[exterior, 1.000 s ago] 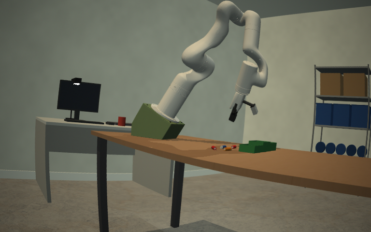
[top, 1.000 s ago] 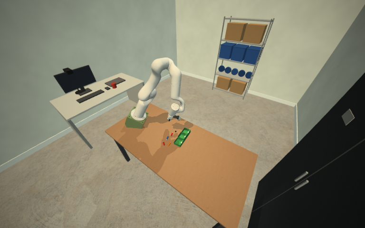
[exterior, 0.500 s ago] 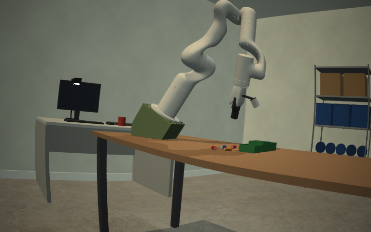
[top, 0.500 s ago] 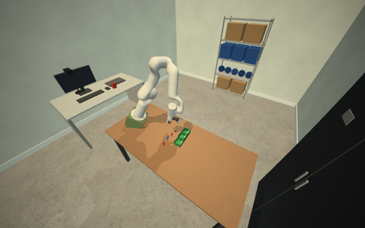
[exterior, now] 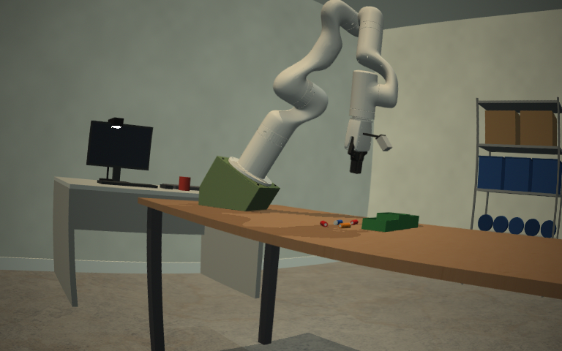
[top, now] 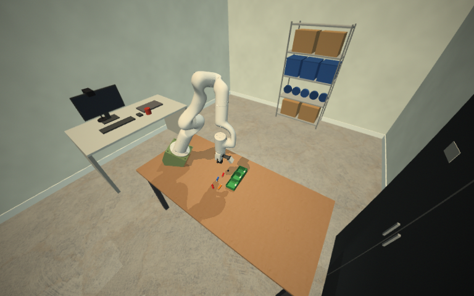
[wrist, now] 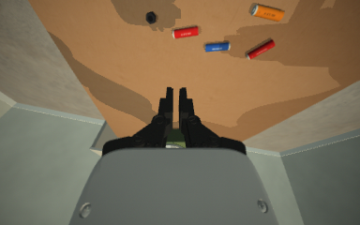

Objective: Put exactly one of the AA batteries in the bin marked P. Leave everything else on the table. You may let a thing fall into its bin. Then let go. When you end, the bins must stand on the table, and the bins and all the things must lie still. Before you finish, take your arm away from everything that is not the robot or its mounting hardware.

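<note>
Where the long brown wooden table point(top: 272, 223) holds the task's things, a low green plastic bin strip point(top: 236, 177) of several open compartments lies near the middle of the table's far half, and no item can be made out inside any of them; no letter on the compartments can be read at this size. Just beside the strip, on its side toward the arm's base, the small cylinders lie loose on the wood: a red battery-shaped cylinder point(wrist: 186, 32), a shorter blue one point(wrist: 217, 47), a slimmer red one point(wrist: 261, 49) lying at a slant, and an orange one point(wrist: 267, 12) farthest off in the wrist view. A small black hexagonal nut point(wrist: 150, 18) rests apart from them. Which of the cylinders are AA size cannot be told.

The white six-joint arm point(exterior: 298, 91) rises from its slanted green base block point(exterior: 215, 186), arches high, and drops its last link nearly straight down. The black two-fingered gripper point(exterior: 356, 167) hangs well above the table, roughly over the cylinders. Its fingers stand almost together with only a thin slit between, and they hold nothing.
</note>
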